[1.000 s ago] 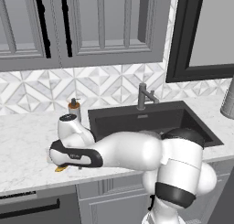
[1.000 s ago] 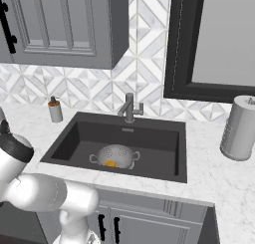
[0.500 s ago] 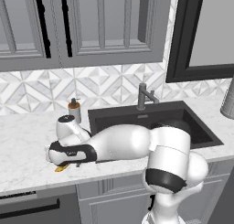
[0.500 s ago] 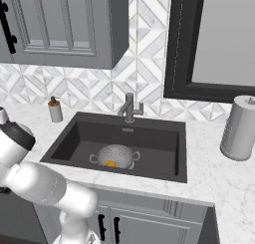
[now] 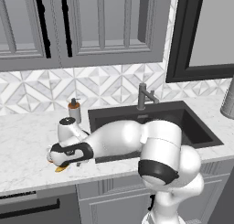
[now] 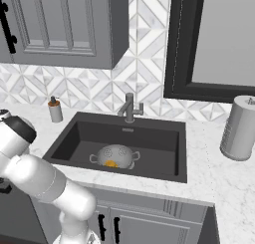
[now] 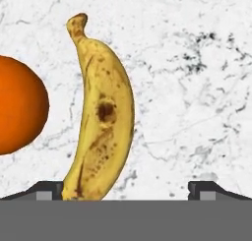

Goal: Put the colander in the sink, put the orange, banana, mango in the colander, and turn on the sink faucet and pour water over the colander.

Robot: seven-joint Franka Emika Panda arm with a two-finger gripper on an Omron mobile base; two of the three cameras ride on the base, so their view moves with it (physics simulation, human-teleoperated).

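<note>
Marble counter left of the dark sink [image 6: 64, 138]: the gripper [image 7: 125, 188] hangs low over the fruit, jaws wide and empty.
The banana [image 7: 101, 114], yellow with brown freckles, lies beside the orange [image 7: 19, 112], near one fingertip rather than centred; closing here could pinch its edge and skid it away. The colander [image 6: 115, 156] sits in the sink.

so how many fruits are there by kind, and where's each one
banana: 1, on the counter
orange: 1, on the counter beside the banana
mango: 1, in the colander in the sink
total: 3
</note>
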